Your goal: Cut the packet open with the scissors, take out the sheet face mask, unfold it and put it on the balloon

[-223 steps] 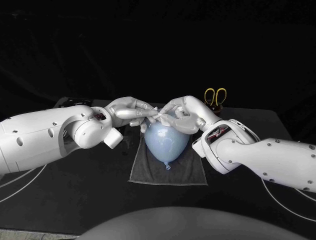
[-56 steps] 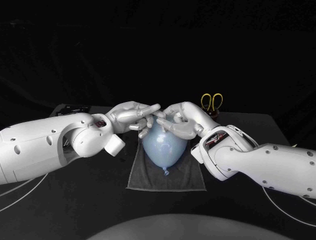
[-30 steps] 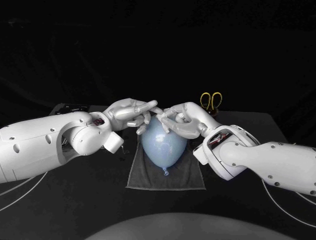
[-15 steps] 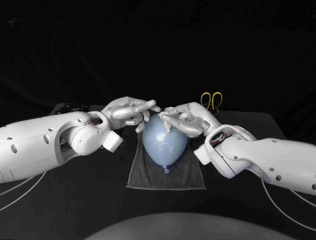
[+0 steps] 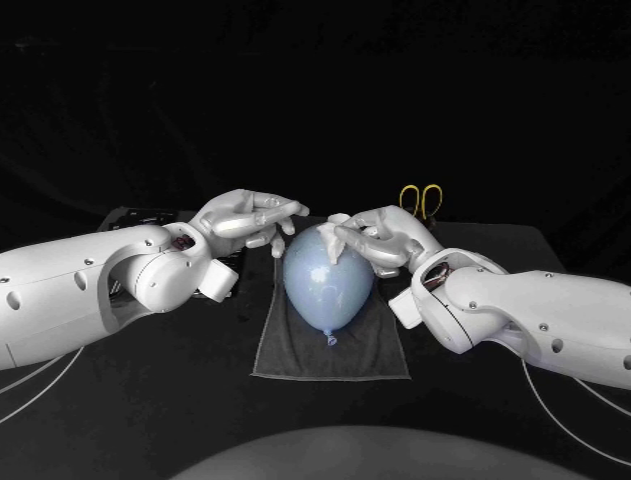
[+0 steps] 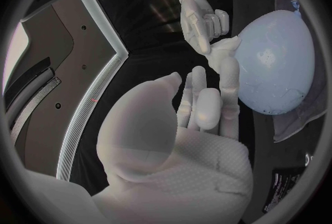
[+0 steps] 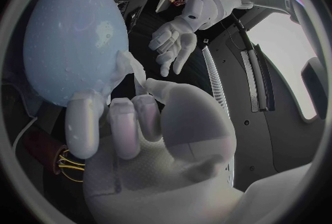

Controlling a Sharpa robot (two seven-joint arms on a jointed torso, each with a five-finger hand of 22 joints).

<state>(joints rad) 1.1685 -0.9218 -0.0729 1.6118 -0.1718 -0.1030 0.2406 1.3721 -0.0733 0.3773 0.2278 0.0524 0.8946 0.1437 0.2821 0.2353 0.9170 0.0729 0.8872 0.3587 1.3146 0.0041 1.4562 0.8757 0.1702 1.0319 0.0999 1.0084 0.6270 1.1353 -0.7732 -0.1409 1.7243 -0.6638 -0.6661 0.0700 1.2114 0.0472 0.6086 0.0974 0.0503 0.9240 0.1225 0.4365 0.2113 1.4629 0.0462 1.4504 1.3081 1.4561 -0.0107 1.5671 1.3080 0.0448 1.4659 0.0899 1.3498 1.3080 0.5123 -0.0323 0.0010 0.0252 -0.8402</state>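
Thin white mask (image 5: 337,222) edge sits pinched in the fingers of my right hand (image 5: 379,236), at the wide end of the blue balloon (image 5: 327,285). My left hand (image 5: 250,215) hovers just beside it, fingers wide, holding nothing. The balloon lies on a grey cloth (image 5: 330,352) on the black worktop (image 5: 142,380). Yellow-handled scissors (image 5: 425,198) stand behind.

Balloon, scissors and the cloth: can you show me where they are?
Balloon (image 5: 327,285): head view, middle of its blue body.
Scissors (image 5: 423,203): head view, where the yellow handles meet.
Cloth (image 5: 294,355): head view, bare part nearest the robot, beside the balloon's knot.
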